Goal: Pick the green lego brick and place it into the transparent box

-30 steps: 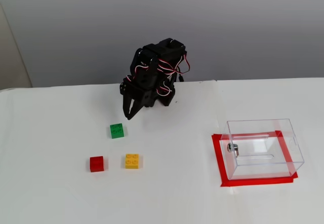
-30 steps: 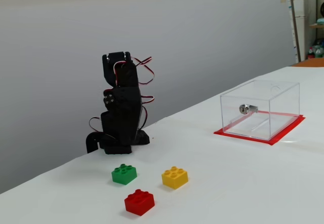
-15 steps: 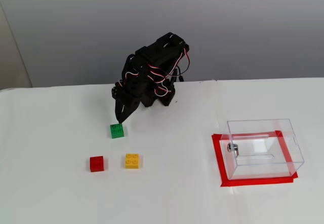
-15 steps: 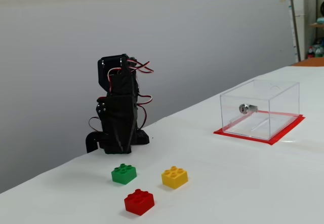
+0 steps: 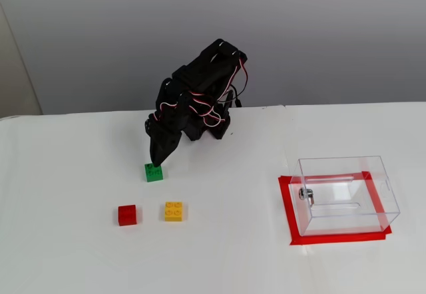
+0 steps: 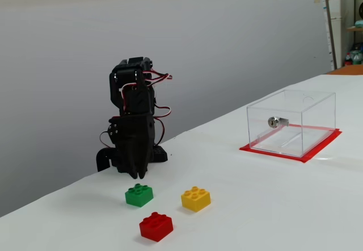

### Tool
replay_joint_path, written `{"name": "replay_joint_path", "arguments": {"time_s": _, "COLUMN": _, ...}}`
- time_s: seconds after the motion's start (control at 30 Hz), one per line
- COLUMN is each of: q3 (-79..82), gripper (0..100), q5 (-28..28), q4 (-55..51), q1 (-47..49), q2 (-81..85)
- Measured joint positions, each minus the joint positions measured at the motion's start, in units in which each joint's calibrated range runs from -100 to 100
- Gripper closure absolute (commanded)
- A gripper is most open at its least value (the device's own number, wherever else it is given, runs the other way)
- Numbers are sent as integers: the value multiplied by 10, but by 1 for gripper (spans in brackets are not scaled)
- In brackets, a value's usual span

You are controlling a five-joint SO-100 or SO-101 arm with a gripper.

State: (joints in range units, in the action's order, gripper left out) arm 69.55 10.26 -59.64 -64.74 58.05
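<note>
The green lego brick (image 5: 154,172) lies flat on the white table, studs up, and shows in both fixed views, green lego brick (image 6: 139,195). My black gripper (image 5: 156,162) points down just behind and above it, its tips a little off the brick and not touching it. From the side the gripper (image 6: 136,175) hangs a short way over the table. Its jaws look like two dark tips with a narrow gap and nothing between them. The transparent box (image 5: 346,194) stands open-topped at the right, far from the gripper, transparent box (image 6: 292,123).
A red brick (image 5: 127,215) and a yellow brick (image 5: 174,211) lie nearer the camera than the green one. The box sits inside a red tape frame (image 5: 287,214) and has a metal fitting (image 6: 274,122) on one wall. The arm's base stands at the table's far edge.
The arm has leaned forward and down. The gripper moved from near the base to just above the green brick. The bricks and the box have not moved.
</note>
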Motion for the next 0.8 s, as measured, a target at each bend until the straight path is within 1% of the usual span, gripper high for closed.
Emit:
{"name": "replay_joint_path", "arguments": {"time_s": 0.1, "q3": 0, "gripper": 76, "q5": 0, "q4": 0, "q1": 13, "q2": -8}}
{"name": "replay_joint_path", "arguments": {"time_s": 0.23, "q3": 0, "gripper": 71, "q5": 0, "q4": 0, "q1": 46, "q2": -8}}
{"name": "replay_joint_path", "arguments": {"time_s": 0.43, "q3": -20, "gripper": 71, "q5": 10, "q4": 0, "q1": 65, "q2": -10}}
{"name": "replay_joint_path", "arguments": {"time_s": 0.57, "q3": -20, "gripper": 71, "q5": 23, "q4": 27, "q1": 69, "q2": -13}}
{"name": "replay_joint_path", "arguments": {"time_s": 0.8, "q3": -31, "gripper": 71, "q5": 31, "q4": 48, "q1": 71, "q2": -93}}
